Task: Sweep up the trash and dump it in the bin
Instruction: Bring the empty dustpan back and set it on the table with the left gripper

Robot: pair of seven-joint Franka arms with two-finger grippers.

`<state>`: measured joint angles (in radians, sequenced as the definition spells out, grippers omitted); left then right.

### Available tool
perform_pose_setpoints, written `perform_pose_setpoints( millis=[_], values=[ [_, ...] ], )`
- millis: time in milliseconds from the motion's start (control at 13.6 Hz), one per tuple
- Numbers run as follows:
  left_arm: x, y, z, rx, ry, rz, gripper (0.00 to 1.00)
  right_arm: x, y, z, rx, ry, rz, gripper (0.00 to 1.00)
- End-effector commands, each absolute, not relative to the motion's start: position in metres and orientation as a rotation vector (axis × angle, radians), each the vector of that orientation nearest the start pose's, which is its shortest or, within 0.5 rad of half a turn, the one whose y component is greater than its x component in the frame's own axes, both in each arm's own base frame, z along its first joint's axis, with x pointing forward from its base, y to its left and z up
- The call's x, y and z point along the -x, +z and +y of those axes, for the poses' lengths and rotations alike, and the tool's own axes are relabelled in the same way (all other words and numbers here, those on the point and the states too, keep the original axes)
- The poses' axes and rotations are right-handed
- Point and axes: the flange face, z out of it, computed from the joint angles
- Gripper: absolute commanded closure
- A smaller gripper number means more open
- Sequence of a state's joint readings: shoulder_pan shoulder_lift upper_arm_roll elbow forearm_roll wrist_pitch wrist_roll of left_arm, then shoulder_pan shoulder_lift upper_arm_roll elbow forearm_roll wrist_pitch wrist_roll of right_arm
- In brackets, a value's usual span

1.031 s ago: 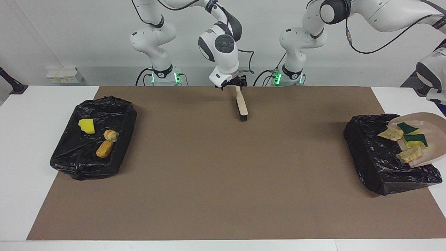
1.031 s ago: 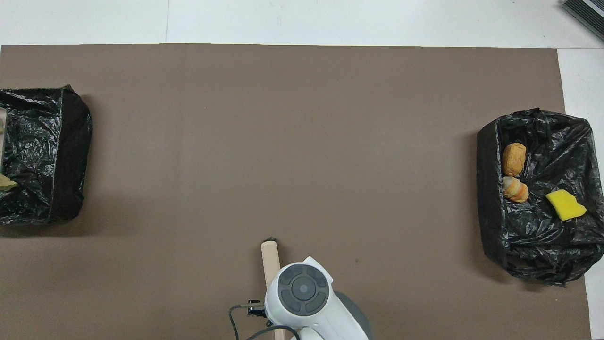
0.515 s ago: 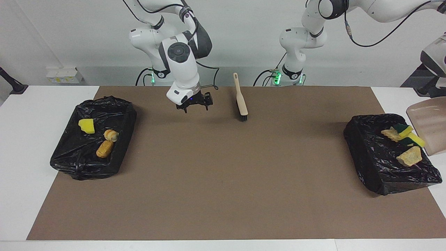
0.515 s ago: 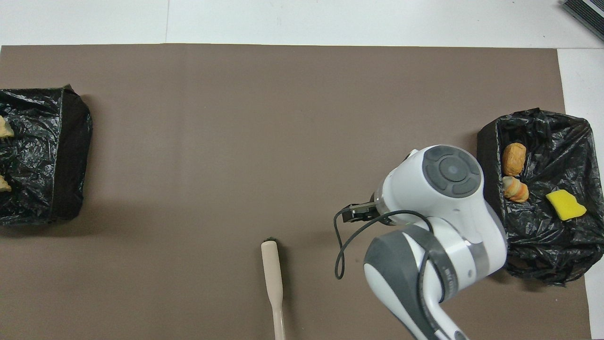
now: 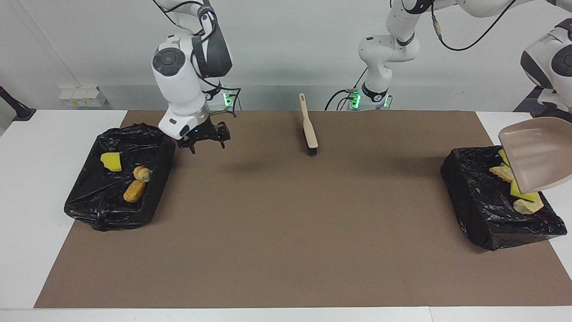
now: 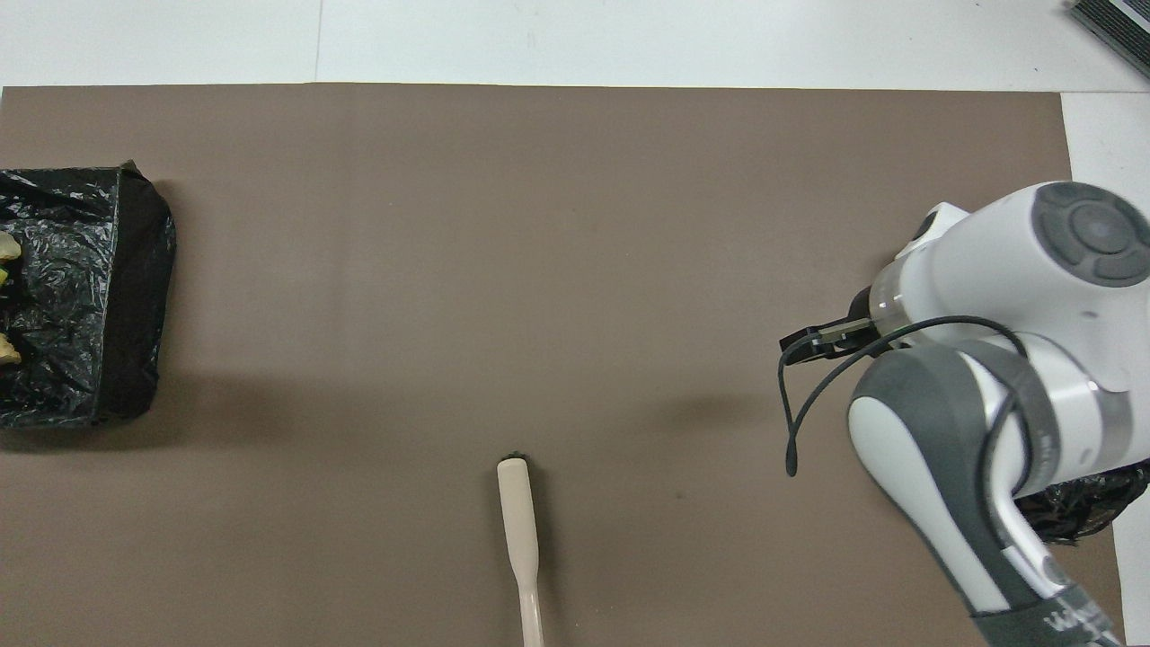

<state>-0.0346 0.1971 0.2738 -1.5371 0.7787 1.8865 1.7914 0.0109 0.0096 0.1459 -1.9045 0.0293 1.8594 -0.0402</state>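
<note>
— What has moved since a moment ago?
— Swinging away from the brush (image 5: 309,127), the right gripper (image 5: 203,139) now hangs empty, fingers apart, over the mat beside the bin (image 5: 118,176) at its arm's end.
— And the left arm?
— Its gripper is out of view; the dustpan (image 5: 536,154) tilts over the other bin (image 5: 480,199), where four scraps (image 5: 527,206) lie. Three scraps (image 5: 134,191) sit in the first bin.

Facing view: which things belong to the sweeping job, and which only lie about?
Job:
- dustpan, tilted above the bin at the left arm's end
- brush, lying on the mat
- foam scraps in both bins
- second bin
- right end effector, open, over the mat

Lying about:
- white box, off the mat
</note>
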Motion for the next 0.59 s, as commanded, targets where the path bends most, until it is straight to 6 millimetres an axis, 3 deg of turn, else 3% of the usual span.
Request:
perform_pose_setpoints(
  millis=[0, 221, 442, 515],
  values=[
    [-0.6, 0.561, 0.158, 1.678, 0.678, 2.006, 1.0, -0.562, 0.5, 0.057, 3.135, 0.058, -0.313, 0.0],
    [-0.584, 0.536, 0.109, 1.848, 0.565, 2.022, 1.0, -0.568, 0.529, 0.023, 3.212, -0.01, -0.274, 0.0],
    [-0.569, 0.502, 0.033, 2.084, 0.447, 1.943, 1.0, -0.565, 0.559, -0.004, 3.227, 0.016, -0.191, 0.0],
    [-0.566, 0.492, 0.009, 2.154, 0.447, 1.878, 1.0, -0.563, 0.563, -0.005, 3.221, 0.043, -0.181, 0.0]
  ],
)
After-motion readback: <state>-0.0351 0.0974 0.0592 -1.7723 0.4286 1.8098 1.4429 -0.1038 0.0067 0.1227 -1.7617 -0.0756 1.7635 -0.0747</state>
